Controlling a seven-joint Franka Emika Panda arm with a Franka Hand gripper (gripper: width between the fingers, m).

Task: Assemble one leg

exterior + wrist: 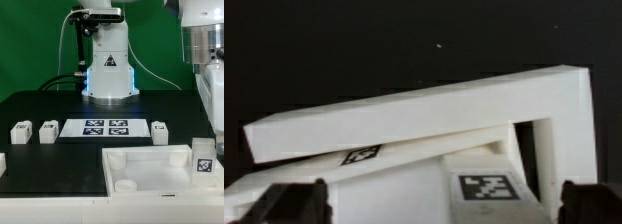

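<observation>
My gripper (206,146) comes down at the exterior view's right, over the right corner of the large white tray-shaped panel (140,158). It is open over a white leg (203,161) with a tag on its face, which sits tilted at that corner. In the wrist view the leg (446,190) fills the right part of the space between my gripper's (441,203) two dark fingertips (304,200), with the panel's corner wall (455,105) just beyond it. Three more legs lie on the table: two at the left (20,131) (46,131) and one right of the middle (160,130).
The marker board (96,127) lies flat between the loose legs, in front of the robot base (108,70). Another white part (2,161) shows at the left edge. The table is black, with a green backdrop behind.
</observation>
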